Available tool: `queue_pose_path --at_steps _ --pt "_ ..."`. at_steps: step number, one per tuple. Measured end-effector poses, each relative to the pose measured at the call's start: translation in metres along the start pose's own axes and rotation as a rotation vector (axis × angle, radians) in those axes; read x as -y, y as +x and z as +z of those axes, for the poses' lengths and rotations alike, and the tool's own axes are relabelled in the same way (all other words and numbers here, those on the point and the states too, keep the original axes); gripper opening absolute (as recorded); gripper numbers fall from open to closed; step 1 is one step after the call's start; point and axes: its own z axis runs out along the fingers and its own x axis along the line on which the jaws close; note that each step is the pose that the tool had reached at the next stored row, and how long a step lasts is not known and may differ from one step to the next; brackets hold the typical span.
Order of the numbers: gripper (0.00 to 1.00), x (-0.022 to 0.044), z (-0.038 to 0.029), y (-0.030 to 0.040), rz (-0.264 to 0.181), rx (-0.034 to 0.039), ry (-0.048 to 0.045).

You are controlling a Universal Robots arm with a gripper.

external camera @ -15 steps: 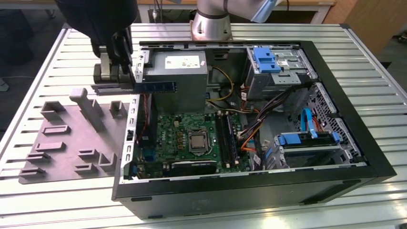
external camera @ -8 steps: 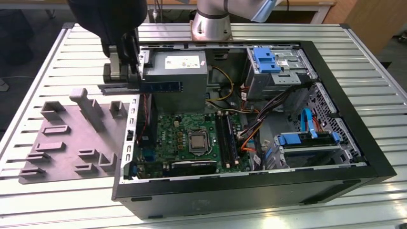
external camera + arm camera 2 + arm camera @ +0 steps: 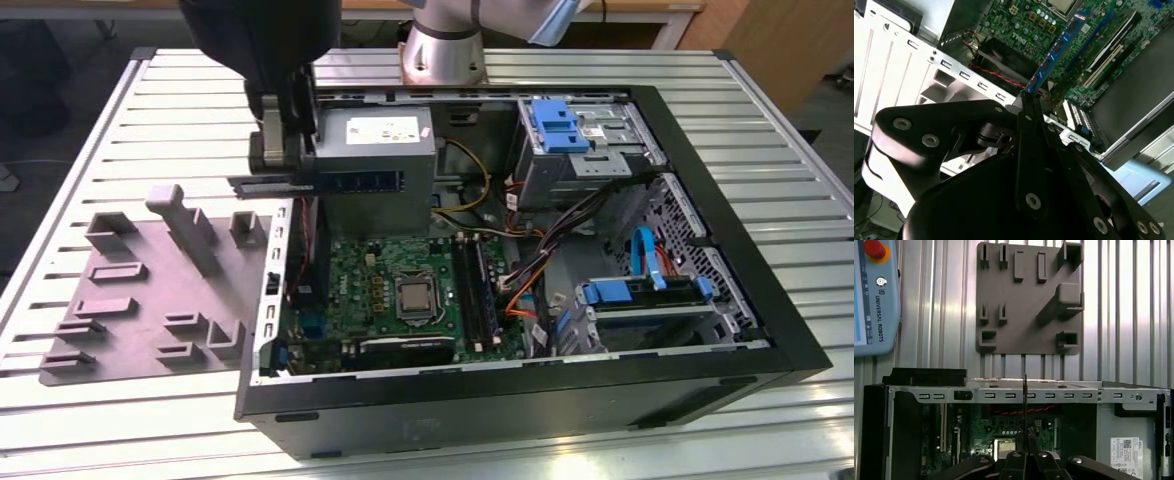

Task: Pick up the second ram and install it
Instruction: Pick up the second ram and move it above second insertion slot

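Hanging over the open computer case [image 3: 534, 400], the second ram [image 3: 350, 183] is held level and clear of the motherboard [image 3: 380, 285]. The fingers [image 3: 274, 150] are clenched on the stick near one of its ends. In the exterior view the stick is seen across the face of the grey power-supply box [image 3: 380, 135]. Its short free end projects past the case wall toward the exterior view's left, and its longer part, with the row of chips, reaches toward the exterior view's right.

In the second wrist view the ram [image 3: 1059, 45] is seen as a narrow blue strip running away from the closed fingers [image 3: 1028, 131], with the green motherboard [image 3: 1104, 60] below it. In the first wrist view the ram [image 3: 1025, 400] is seen edge-on as a thin dark line rising from the fingers [image 3: 1019, 460] and crossing the slotted metal rear wall of the case [image 3: 1079, 395].

The long black memory slots [image 3: 474, 280] lie on the motherboard beside the processor socket [image 3: 416, 298], well apart from the held stick. A grey fixture plate [image 3: 134, 300] with raised holders lies on the ribbed aluminium table [image 3: 160, 420] just beside the case, on the exterior view's left. The same plate [image 3: 1024, 295] is seen beyond the case in the first wrist view, with a teach pendant [image 3: 874, 295] lying on the table near it. Blue drive carriers [image 3: 558, 122] are fitted in the case on the exterior view's right.
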Motion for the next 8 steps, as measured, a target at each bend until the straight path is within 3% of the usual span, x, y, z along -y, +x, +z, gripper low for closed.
queue_pose_path --at_steps 8 --pt "0.12 0.0159 -0.0006 0.0001 0.000 0.0001 0.0000"
